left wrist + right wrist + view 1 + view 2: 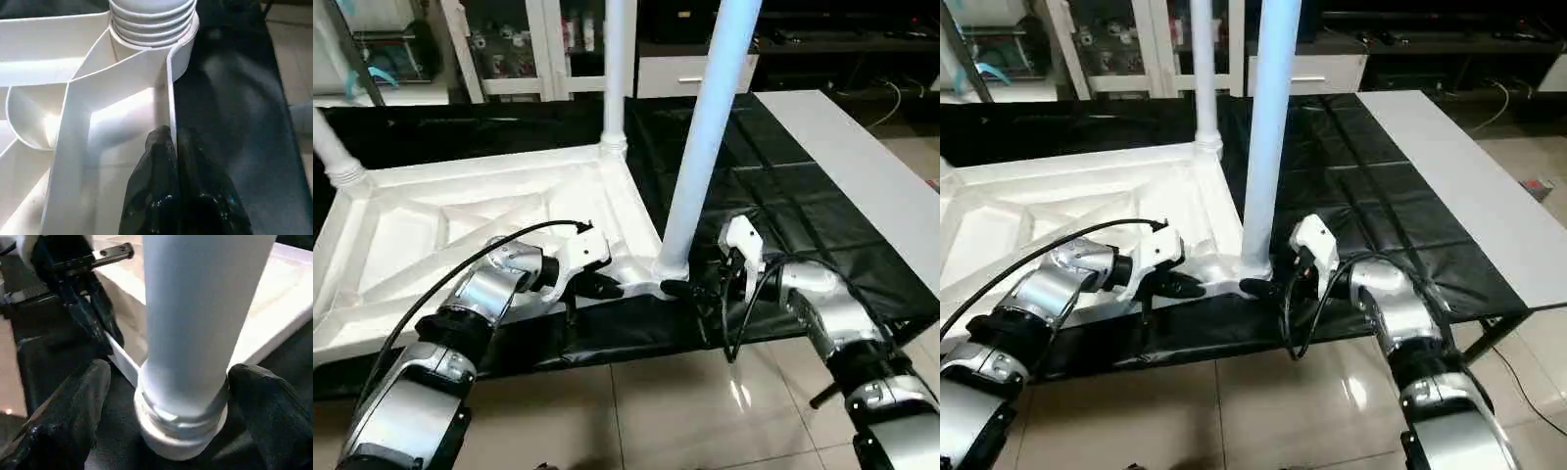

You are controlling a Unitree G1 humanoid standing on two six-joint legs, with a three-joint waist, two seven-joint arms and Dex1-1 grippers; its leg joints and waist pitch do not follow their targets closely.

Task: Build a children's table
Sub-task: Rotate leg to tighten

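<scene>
While top [460, 225] lay ribs-up on black cloth [773, 206] | L gripper [173, 161] fingers pinched on top's rim wall, near corner | R gripper [166, 396] fingers wide apart, leg [200, 323] upright in socket btwn them, not clamped

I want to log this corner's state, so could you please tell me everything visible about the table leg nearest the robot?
The nearest leg is a long white plastic-looking tube standing upright in the corner socket of the upturned table top, its ribbed, flared base seated there. The right gripper stands open around that base, one finger on each side. The left gripper pinches the top's rim beside it.
</scene>
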